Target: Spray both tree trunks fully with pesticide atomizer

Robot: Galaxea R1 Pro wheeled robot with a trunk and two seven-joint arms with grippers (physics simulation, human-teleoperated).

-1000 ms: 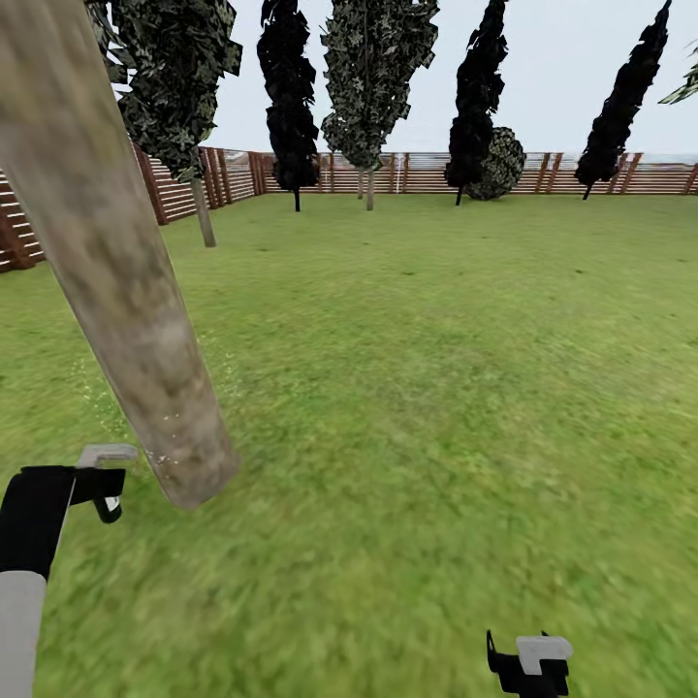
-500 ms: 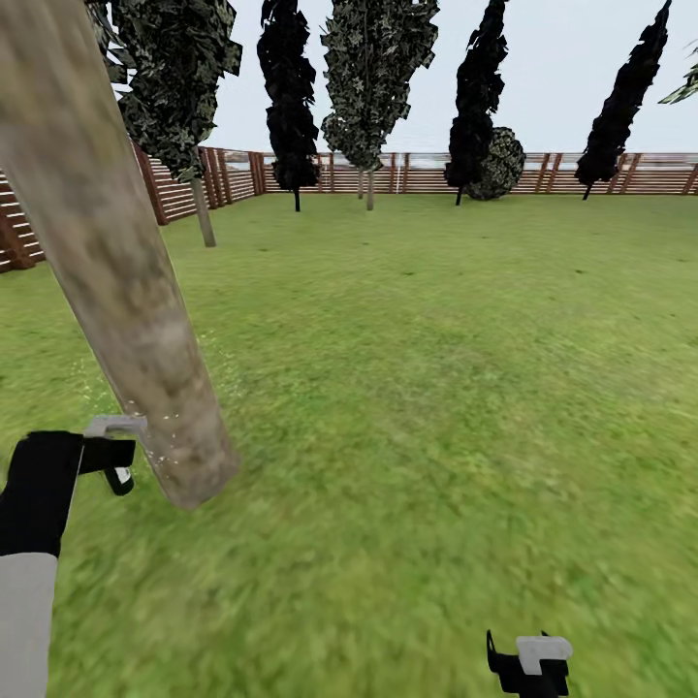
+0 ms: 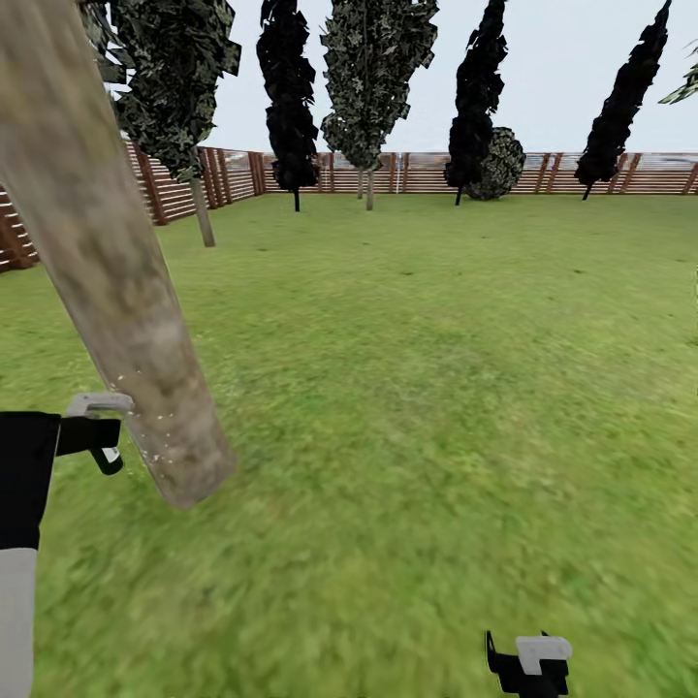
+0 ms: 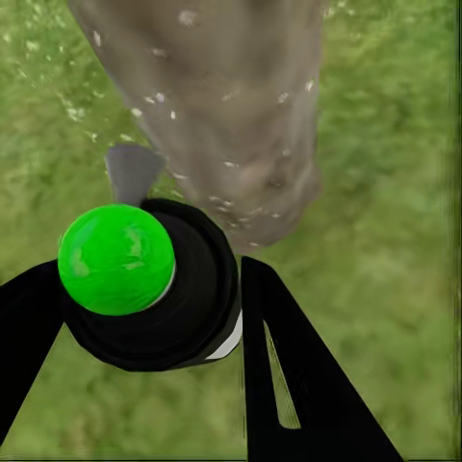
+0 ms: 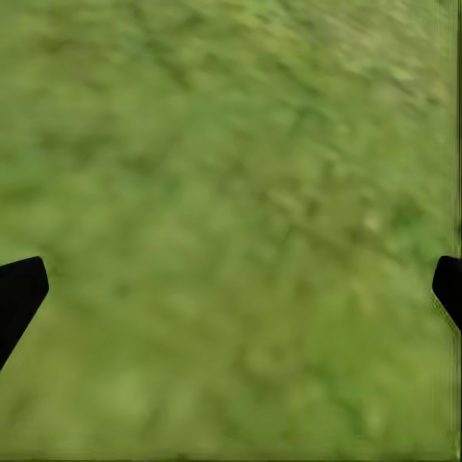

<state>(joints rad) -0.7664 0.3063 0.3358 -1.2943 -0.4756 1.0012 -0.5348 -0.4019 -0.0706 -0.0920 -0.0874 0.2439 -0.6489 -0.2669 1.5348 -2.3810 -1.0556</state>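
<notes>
A thick, mottled grey-beige tree trunk [image 3: 116, 291] leans across the left of the head view and meets the grass floor [image 3: 407, 388] near its base. My left gripper [image 4: 144, 279] is shut on the pesticide atomizer [image 4: 120, 260], a black bottle with a bright green ball top. Its grey nozzle [image 3: 97, 402] points at the trunk [image 4: 231, 106] from close by. Fine white specks of pesticide [image 3: 145, 446] dot the lower trunk and the grass beside it. At the lower edge of the head view, my right gripper [image 3: 528, 664] is open over bare grass [image 5: 231, 192].
A brown slatted fence [image 3: 407, 174] closes the far end of the lawn. Dark narrow conifers [image 3: 289, 107] and a round shrub [image 3: 499, 165] stand along it. Two leafy trees with thin bare trunks [image 3: 203, 213] [image 3: 368, 189] stand farther back.
My left gripper has risen along the trunk with the atomizer and drifted slightly left. The right arm has not moved.
</notes>
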